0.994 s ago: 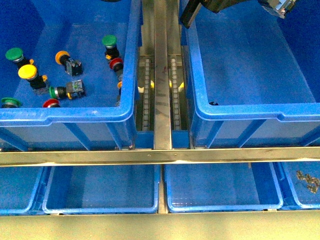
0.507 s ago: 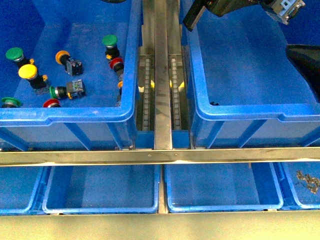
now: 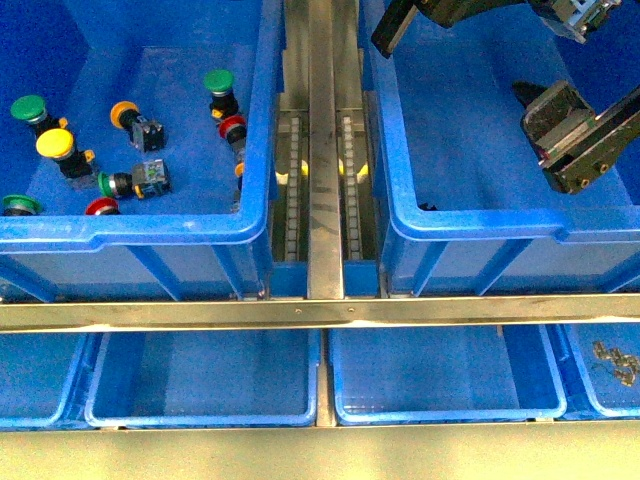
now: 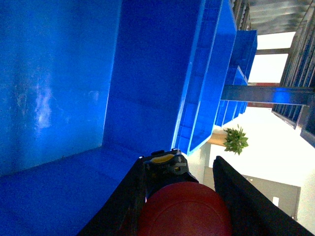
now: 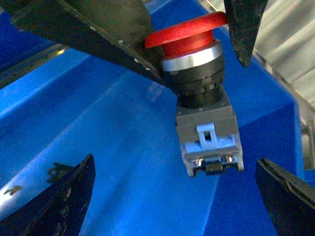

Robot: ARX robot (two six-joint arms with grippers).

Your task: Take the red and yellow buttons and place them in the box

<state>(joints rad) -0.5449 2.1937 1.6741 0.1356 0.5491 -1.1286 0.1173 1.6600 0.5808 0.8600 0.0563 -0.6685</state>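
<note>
Red mushroom-cap push button (image 5: 194, 59) held above deep blue plastic box (image 5: 113, 147).
Left gripper (image 5: 197, 46) clamps the cap end; right gripper (image 5: 177, 209) spread wide.

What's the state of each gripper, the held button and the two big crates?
left gripper, shut on the red button
red button, held in the air, contact block hanging free
right gripper, open, empty
box, right crate, no buttons visible inside
left crate, holds loose red, yellow and green buttons

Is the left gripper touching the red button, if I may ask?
Touching. The left wrist view shows the left gripper clamped on both sides of the red button.
</note>
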